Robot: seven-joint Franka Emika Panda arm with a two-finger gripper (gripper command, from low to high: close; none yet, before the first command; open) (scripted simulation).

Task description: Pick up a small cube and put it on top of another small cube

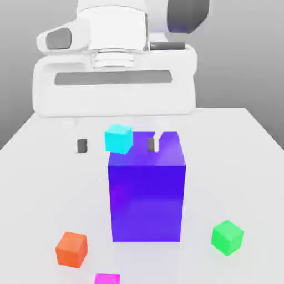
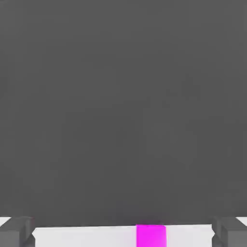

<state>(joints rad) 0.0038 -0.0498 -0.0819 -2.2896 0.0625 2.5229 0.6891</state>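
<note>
Starting from the near edge of the white counter in the exterior view, I see the small magenta cube lying free, cut off by the frame; the hand view catches it too, between the two fingertips but well beyond them. Just behind it, toward the exterior view's left, sits the orange cube, and across on the exterior view's right the green cube. Next comes the big purple-blue block, standing upright mid-counter between those two. On its top, at the left edge, I see the cyan cube, which covers part of the top face. Farthest back hangs the gripper, its jaws spread wide and holding nothing, the dark fingertips either side of the cyan cube. I judge nothing is picked up yet: this is the approach step. If the magenta cube is my pick, the next move calls for bringing the hand forward over the tall block without clipping it, lining the released jaws around the cube, then descending to close. The block in the path is my main worry.
</note>
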